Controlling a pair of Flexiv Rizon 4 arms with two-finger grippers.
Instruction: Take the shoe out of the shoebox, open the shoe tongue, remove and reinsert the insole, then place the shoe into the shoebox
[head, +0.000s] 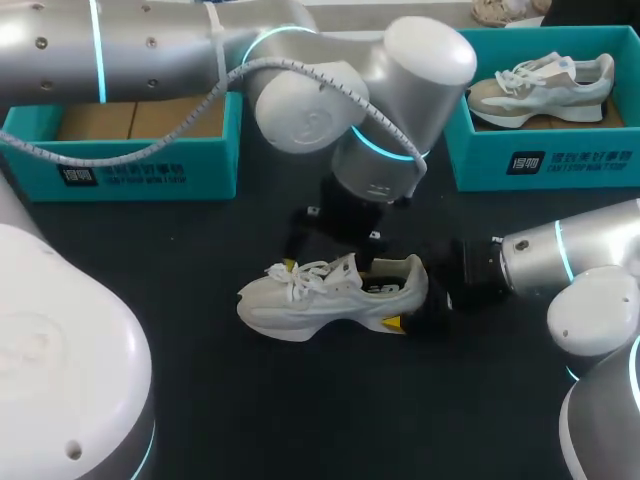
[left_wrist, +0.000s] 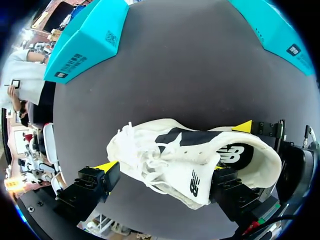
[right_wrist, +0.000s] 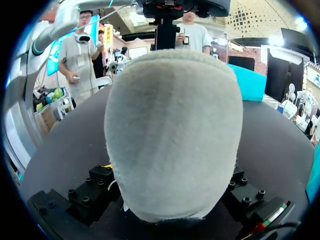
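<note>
A white lace-up shoe (head: 330, 295) stands upright on the black table, toe toward my left arm's side. My right gripper (head: 415, 295) comes in from the right and is shut on the heel. In the right wrist view the heel (right_wrist: 172, 130) fills the space between its two fingers (right_wrist: 95, 192), which press on it from both sides. My left gripper (head: 332, 262) hangs over the laces and tongue with its jaws open. In the left wrist view the shoe (left_wrist: 185, 160) lies between its wide-spread fingers (left_wrist: 95, 182).
A teal shoebox (head: 130, 150) with a cardboard lining stands at the back left. A second teal box (head: 545, 165) at the back right holds another pale shoe (head: 545, 85). Bare black tabletop (head: 330, 410) stretches in front of the shoe.
</note>
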